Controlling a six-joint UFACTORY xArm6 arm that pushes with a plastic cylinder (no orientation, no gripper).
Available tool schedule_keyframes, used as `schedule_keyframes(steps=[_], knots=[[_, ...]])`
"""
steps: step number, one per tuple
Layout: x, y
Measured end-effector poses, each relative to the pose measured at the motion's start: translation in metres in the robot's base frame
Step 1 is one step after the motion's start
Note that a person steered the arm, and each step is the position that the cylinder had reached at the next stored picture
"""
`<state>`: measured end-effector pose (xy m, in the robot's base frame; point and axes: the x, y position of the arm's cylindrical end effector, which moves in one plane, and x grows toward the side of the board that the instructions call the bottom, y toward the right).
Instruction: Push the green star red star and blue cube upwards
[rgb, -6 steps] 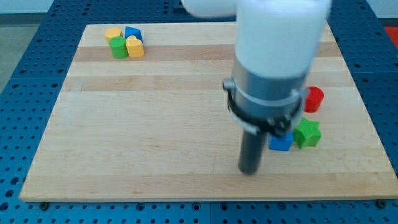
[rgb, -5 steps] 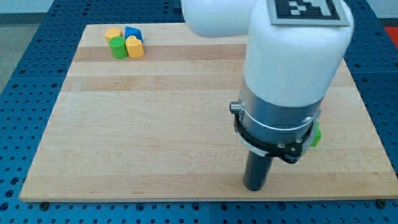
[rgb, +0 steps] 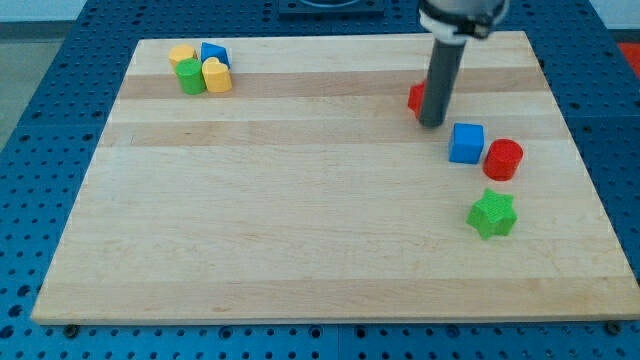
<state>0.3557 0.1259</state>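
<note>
My tip (rgb: 432, 124) rests on the board in the upper right. It touches the right side of a red block (rgb: 415, 98), partly hidden behind the rod, whose shape I cannot make out. The blue cube (rgb: 466, 142) lies just to the lower right of the tip, a small gap apart. A red cylinder (rgb: 503, 159) sits against the cube's right side. The green star (rgb: 493, 214) lies alone below them, nearer the view's bottom.
A tight cluster sits at the top left corner: a yellow block (rgb: 181, 53), a blue block (rgb: 214, 54), a green cylinder (rgb: 190, 76) and a yellow heart (rgb: 216, 75). The wooden board (rgb: 300, 200) lies on a blue perforated table.
The arm has swung from the lower right of the board to the upper right. The blue cube now lies higher, beside the red cylinder. The green star has not moved.
</note>
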Motion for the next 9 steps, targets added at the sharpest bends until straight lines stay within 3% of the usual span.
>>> schedule_keyframes(steps=[1,2,3,5,7,8,9], knots=[[0.049,0.0],[0.178,-0.001],[0.262,-0.001],[0.26,0.053],[0.244,0.048],[0.192,0.047],[0.088,0.047]])
